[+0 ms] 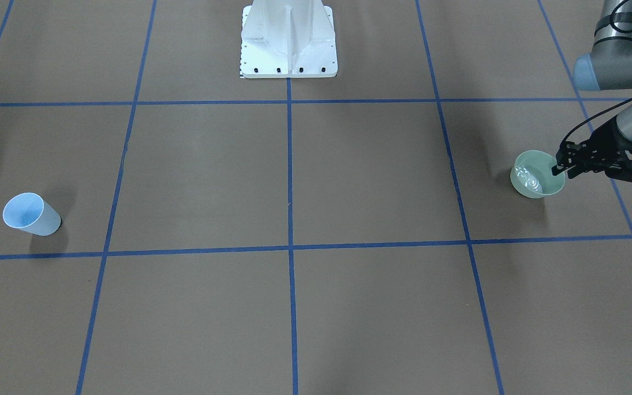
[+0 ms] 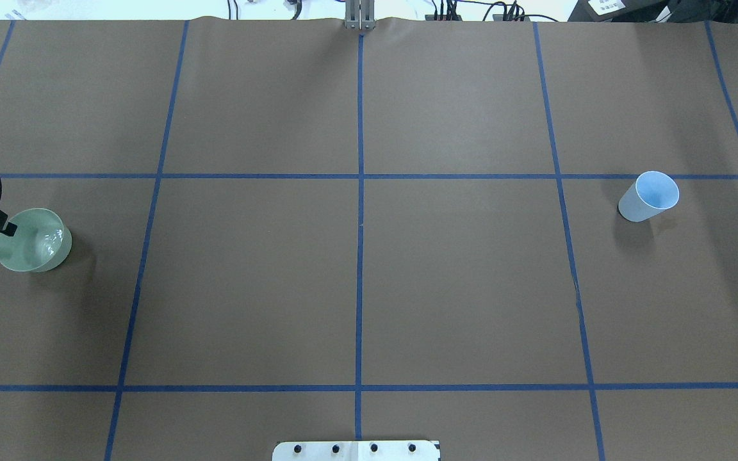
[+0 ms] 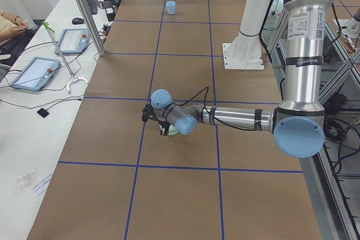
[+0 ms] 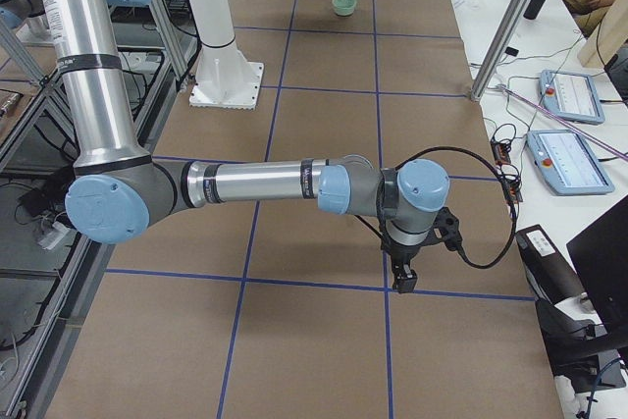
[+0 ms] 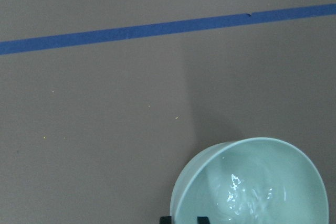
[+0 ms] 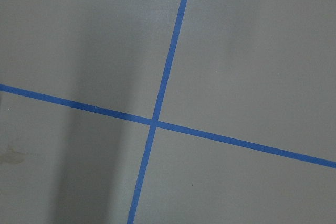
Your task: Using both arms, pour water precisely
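Observation:
A pale green bowl (image 1: 535, 176) stands at the table's left end and also shows in the overhead view (image 2: 31, 242) and the left wrist view (image 5: 252, 182). The water (image 5: 247, 195) in it shows as white glints and ripples. My left gripper (image 1: 559, 164) is at the bowl's rim, one finger inside and one outside, opening. A light-blue cup (image 2: 649, 196) stands empty at the table's right end. My right gripper (image 4: 402, 282) hangs over bare table near the front edge, far from both vessels; it is open.
The white pedestal (image 1: 288, 41) stands at the middle of the robot's side. Blue tape lines (image 2: 360, 192) divide the brown table into squares. Tablets (image 4: 564, 95) and cables lie on the white side bench beyond the front edge.

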Controlling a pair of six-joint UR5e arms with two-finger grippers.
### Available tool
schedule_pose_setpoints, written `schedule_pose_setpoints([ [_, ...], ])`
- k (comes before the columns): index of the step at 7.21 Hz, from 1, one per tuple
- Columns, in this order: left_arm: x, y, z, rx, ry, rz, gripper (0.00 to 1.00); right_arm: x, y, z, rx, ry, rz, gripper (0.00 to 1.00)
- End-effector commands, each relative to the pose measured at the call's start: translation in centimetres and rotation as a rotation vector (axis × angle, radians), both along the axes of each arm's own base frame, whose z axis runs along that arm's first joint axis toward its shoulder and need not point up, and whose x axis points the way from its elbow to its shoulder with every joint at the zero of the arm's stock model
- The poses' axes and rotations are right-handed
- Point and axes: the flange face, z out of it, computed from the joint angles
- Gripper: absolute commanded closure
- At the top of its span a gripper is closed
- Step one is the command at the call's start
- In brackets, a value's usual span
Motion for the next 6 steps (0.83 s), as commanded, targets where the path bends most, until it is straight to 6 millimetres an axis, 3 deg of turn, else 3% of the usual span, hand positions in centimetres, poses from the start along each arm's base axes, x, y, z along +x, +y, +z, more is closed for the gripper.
schedule_pose_setpoints([
  [1, -4.1, -1.8, -1.8, 0.032, 0.016, -0.078, 0.00, 0.0, -0.1, -0.1, 0.000, 0.000, 0.002, 0.00],
  [4, -12.0, -3.0, -1.4, 0.141, -0.052, -0.053, 0.00, 0.0, -0.2, -0.5, -0.019, -0.002, 0.034, 0.00],
  [5, -15.4, -3.0, -1.9, 0.146, -0.088, -0.032, 0.00, 0.0, -0.2, -0.5, -0.021, -0.004, 0.034, 0.00],
  [6, -17.0, -3.0, -4.3, 0.121, -0.120, 0.000, 0.00, 0.0, -0.2, -0.5, -0.021, -0.004, 0.034, 0.00],
])
